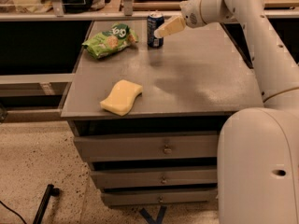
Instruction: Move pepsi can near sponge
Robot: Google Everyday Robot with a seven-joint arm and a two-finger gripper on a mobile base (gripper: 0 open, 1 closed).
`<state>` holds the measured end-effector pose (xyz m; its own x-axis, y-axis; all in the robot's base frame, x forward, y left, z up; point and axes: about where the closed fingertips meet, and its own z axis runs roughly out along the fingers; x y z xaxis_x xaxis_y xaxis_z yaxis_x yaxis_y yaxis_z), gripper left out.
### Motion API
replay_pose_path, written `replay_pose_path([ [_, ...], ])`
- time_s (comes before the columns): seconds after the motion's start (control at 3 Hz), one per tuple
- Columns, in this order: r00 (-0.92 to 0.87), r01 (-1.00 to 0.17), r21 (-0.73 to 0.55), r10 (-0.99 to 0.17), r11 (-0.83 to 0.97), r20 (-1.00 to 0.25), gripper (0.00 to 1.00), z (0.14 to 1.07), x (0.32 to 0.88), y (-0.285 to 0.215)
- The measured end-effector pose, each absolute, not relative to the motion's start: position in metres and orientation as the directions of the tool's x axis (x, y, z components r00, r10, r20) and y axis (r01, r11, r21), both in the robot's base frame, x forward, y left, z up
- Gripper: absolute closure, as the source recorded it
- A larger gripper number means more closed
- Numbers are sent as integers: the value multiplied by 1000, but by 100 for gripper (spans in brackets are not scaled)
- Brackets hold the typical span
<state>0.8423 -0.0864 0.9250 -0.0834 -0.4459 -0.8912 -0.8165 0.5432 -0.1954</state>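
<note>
The pepsi can (154, 30) stands upright at the far edge of the grey table (196, 78), dark blue with a silver top. The pale yellow sponge (121, 97) lies flat near the table's front left edge. My gripper (160, 32) reaches in from the right on the white arm, its yellowish fingers (171, 27) right next to the can's right side, tips at the can.
A green snack bag (110, 40) lies left of the can at the back. The table has drawers (163, 148) below its front edge. A thick white part of my arm is at the table's right front. A shelf rail (93, 16) runs behind the table.
</note>
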Motion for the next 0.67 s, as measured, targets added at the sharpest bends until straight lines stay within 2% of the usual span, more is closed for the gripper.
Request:
replay_pose_path([
  [0.67,-77,-819,-164,-388,551,-919,0,924,867,-63],
])
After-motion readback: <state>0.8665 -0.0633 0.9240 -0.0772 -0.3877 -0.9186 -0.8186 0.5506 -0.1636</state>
